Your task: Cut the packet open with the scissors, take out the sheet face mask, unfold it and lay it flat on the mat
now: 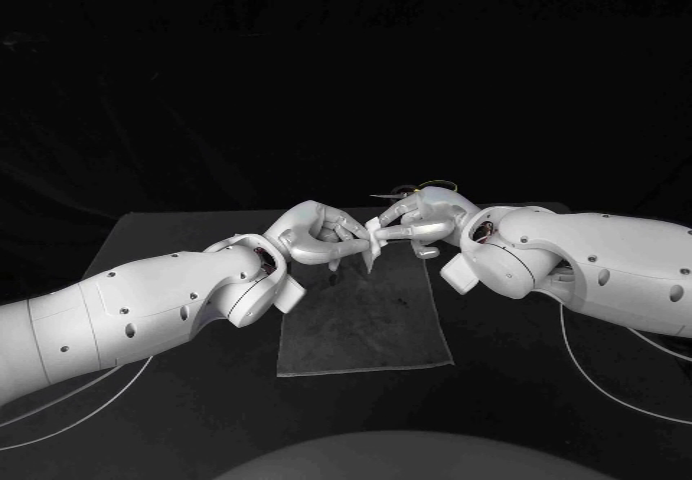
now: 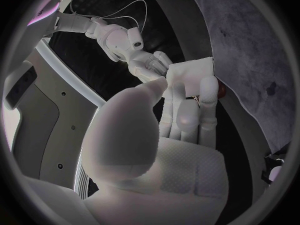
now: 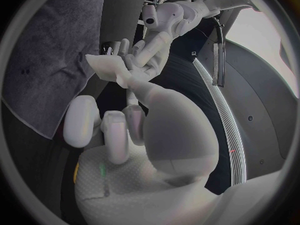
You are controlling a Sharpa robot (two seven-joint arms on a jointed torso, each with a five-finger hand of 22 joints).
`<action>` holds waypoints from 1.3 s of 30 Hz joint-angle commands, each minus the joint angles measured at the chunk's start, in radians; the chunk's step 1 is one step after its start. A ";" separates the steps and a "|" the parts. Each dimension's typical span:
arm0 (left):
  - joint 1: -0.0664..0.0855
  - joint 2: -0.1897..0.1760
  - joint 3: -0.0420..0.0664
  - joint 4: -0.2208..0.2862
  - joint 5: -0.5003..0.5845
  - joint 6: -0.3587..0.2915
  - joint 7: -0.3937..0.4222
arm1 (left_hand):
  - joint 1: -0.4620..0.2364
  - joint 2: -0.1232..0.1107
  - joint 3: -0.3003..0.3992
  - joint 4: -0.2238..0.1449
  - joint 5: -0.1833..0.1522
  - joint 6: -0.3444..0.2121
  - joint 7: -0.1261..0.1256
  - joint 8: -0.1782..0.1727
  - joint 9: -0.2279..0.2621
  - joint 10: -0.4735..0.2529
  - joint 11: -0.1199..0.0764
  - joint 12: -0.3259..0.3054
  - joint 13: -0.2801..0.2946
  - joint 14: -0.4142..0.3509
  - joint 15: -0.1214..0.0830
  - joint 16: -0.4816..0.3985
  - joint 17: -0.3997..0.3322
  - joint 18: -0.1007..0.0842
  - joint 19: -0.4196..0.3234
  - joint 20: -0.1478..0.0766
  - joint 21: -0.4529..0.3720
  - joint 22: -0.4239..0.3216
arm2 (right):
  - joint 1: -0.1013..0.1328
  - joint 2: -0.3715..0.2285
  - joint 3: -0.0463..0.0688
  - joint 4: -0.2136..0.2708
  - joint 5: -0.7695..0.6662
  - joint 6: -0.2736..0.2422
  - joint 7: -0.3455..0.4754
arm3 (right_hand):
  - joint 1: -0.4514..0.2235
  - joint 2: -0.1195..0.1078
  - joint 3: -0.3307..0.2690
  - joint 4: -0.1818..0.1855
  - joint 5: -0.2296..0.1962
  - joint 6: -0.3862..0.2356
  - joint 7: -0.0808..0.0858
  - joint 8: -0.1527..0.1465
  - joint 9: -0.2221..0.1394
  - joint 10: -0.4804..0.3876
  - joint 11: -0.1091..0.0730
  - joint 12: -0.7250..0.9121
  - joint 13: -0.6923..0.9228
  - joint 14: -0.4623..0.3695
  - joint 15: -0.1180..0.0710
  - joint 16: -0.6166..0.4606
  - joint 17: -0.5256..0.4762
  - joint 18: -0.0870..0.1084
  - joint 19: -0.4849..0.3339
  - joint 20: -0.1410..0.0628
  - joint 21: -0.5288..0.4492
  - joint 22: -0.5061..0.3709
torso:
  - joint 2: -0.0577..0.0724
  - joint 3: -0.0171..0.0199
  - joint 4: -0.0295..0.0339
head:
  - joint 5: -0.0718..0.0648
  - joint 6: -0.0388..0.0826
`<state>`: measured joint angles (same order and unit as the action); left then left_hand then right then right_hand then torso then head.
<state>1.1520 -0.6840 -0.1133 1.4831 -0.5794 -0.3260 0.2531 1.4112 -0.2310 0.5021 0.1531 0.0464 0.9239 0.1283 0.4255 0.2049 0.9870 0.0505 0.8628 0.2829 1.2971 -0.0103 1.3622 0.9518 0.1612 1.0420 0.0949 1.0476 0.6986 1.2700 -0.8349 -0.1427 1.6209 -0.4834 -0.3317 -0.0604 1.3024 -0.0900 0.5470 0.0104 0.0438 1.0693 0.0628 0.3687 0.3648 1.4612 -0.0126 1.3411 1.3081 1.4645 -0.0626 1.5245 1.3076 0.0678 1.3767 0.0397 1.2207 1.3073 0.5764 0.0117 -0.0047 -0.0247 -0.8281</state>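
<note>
White left arm (image 1: pixel 130 310) and white right arm (image 1: pixel 606 265) met above the far end of the dark grey rectangular cloth mat (image 1: pixel 361 335). There the right silver hand (image 1: pixel 418 222) pinched the small white folded sheet face mask (image 1: pixel 372 240), with the left silver hand part open at its edge. Probable hazards were that uneven pulling could tear the thin sheet, or that a slipping pinch could drop it crumpled beside the mat.

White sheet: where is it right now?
The white sheet is pinched in the right hand, with the left hand part open at its edge, above the far end of the mat, mid-table in the head view.
</note>
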 commanded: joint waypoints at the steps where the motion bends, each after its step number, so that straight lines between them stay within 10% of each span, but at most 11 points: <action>1: 0.000 0.004 0.001 0.001 0.003 0.025 -0.004 | -0.012 -0.002 -0.009 0.003 0.002 -0.007 0.000 -0.006 -0.002 0.001 0.003 0.008 0.003 0.009 0.002 0.008 0.004 0.006 0.008 -0.001 0.007 0.002 | 0.000 0.002 0.001 0.002 0.002 0.001 0.006 | 0.001 0.008 0.002 0.004 0.005 0.006 0.002 0.003 0.041 0.025 0.002 -0.006 0.109 0.090 -0.008 0.004 0.195 0.015 -0.007 0.001 -0.003 0.060 | 0.000 0.0000 -0.0004 | 0.000 0.000; 39: 0.000 0.025 0.000 -0.012 -0.004 0.030 -0.049 | -0.034 -0.002 -0.104 0.054 0.002 0.057 -0.025 0.000 0.010 0.025 -0.018 0.092 0.064 0.105 -0.015 0.088 0.194 -0.026 0.128 -0.012 0.137 0.191 | 0.000 0.007 0.001 0.010 -0.008 -0.004 0.007 | -0.002 0.010 0.003 0.004 0.005 0.003 0.002 0.006 0.043 0.025 0.001 -0.005 0.110 0.089 -0.008 0.002 0.193 0.016 -0.008 0.001 -0.007 0.058 | 0.000 -0.0003 0.0008 | 0.000 -0.003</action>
<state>1.1519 -0.6621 -0.1135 1.4704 -0.5800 -0.3154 0.2038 1.3729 -0.2428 0.4029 0.2083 0.0464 0.9744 0.1029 0.4209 0.2136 1.0051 0.0325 0.9501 0.3436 1.3941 -0.0250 1.4449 1.1319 0.1459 1.1619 0.0822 1.1772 0.8792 1.2697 -0.8301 -0.1426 1.6307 -0.4851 -0.3332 -0.0597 1.3015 -0.0913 0.5489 0.0124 0.0457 1.0665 0.0660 0.3700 0.3654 1.4610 -0.0124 1.3410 1.3080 1.4644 -0.0625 1.5246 1.3082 0.0678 1.3767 0.0397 1.2206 1.3073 0.5763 0.0110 -0.0039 -0.0244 -0.8304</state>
